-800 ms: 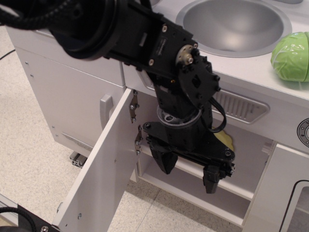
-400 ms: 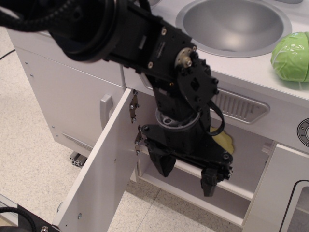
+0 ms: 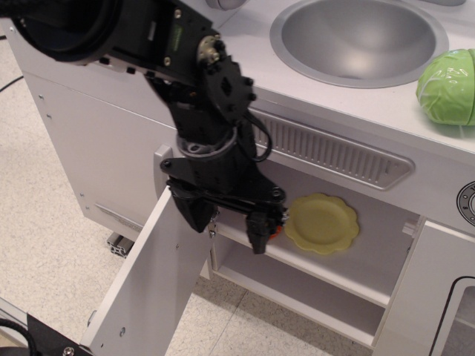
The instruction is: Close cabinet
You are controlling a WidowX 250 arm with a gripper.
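Observation:
The white cabinet [image 3: 349, 297] stands open under the sink counter, with one inner white shelf [image 3: 326, 268]. Its wide flat door [image 3: 152, 285] swings out to the lower left, metal hinges partly hidden behind my arm. A yellow scalloped plate [image 3: 323, 222] lies inside on the shelf. My black gripper [image 3: 226, 228] hangs in front of the cabinet's left edge, at the hinge side of the door, jaws open and empty, pointing down. The door's bar handle is out of view.
A steel sink bowl [image 3: 360, 37] and a green cabbage toy [image 3: 449, 85] sit on the counter. A taller white door with a curved grey handle [image 3: 159, 167] is at left. A windowed white door [image 3: 441, 304] is at right. Speckled floor lies below.
My arm has swung left, from in front of the cabinet's middle to its hinge side, uncovering the yellow plate. The door has not visibly moved.

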